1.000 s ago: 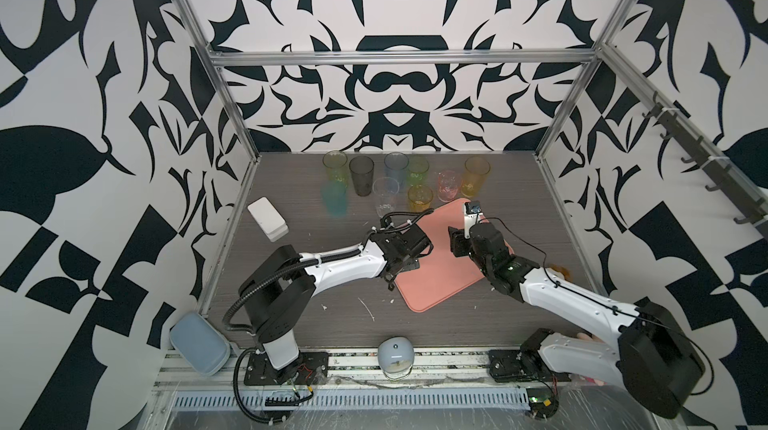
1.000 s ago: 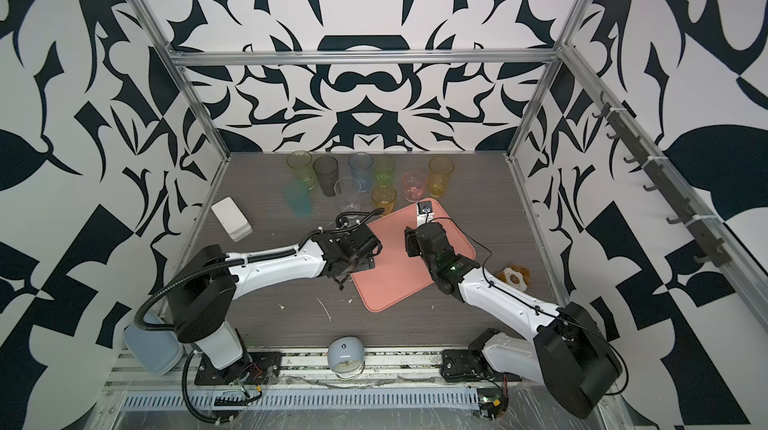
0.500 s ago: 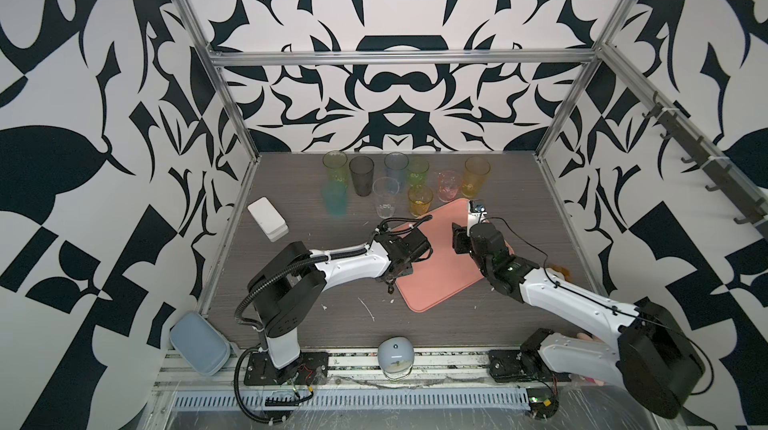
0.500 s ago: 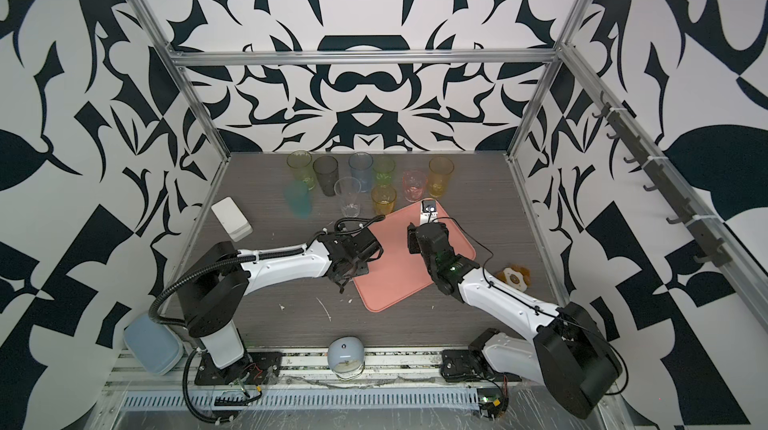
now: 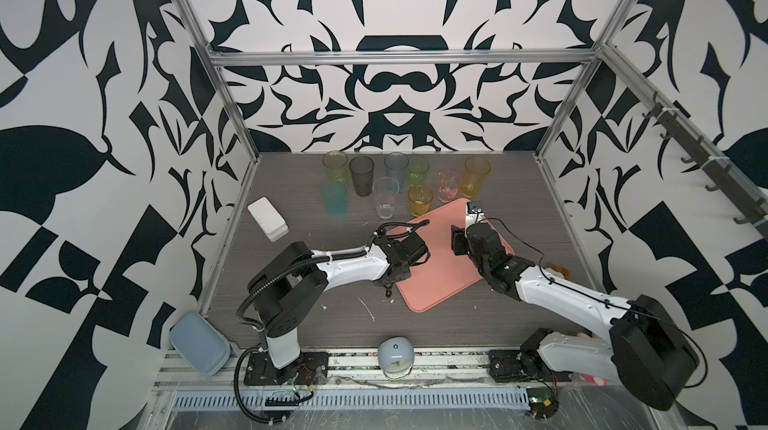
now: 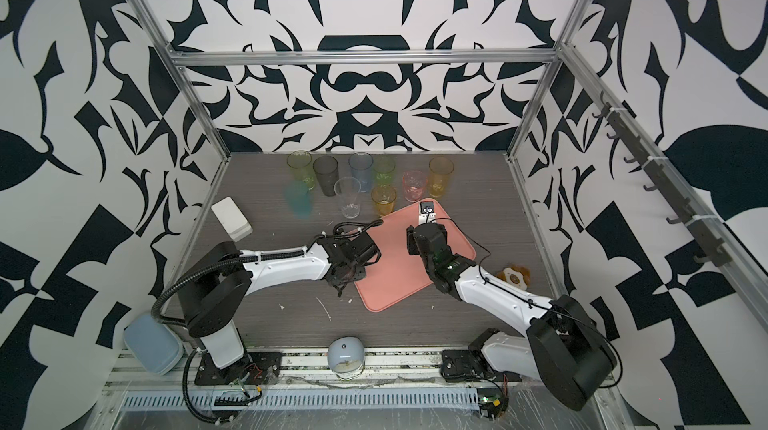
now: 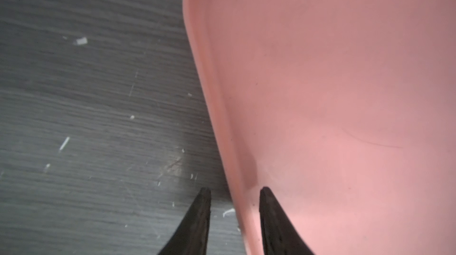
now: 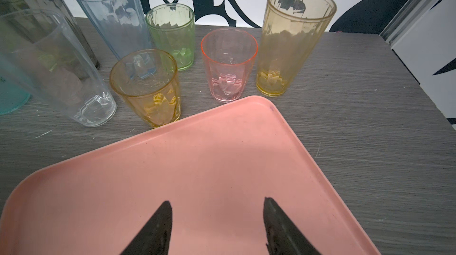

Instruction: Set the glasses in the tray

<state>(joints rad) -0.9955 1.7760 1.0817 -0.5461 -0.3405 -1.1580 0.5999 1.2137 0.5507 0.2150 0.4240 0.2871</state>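
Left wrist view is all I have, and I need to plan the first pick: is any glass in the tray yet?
Observer: No. In a top view the tray is bare; the glasses all stand on the table beyond its far edge.
Operator: Where is the right gripper?
Observer: The right gripper hangs over the tray, open and empty.
Operator: Which glasses stand closest to the tray?
Observer: The short amber glass and the pink glass, upright, close beside its far edge.
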